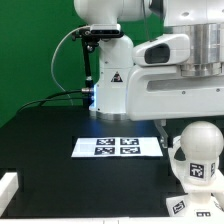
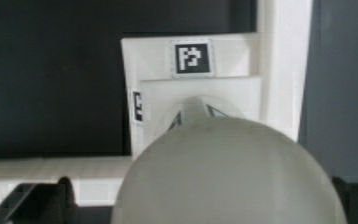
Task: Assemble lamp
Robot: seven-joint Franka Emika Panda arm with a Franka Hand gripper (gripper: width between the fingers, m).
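The white bulb (image 1: 202, 150) stands upright at the exterior view's lower right, round head up, with tags on its lower body. It sits on the square base (image 1: 188, 206), which is cut off by the frame's edge. In the wrist view the bulb's round head (image 2: 220, 170) fills the foreground, and its neck points at the tagged base (image 2: 194, 70) beyond. My gripper (image 2: 190, 205) straddles the head; its dark fingers (image 2: 34, 200) stand wide at either side, with a visible gap on one side. The shade is out of view.
The marker board (image 1: 115, 146) lies flat on the black table in the middle. A white block (image 1: 8, 190) sits at the exterior view's lower left edge. The robot's white arm (image 1: 180, 85) hangs above the bulb. A green wall is behind.
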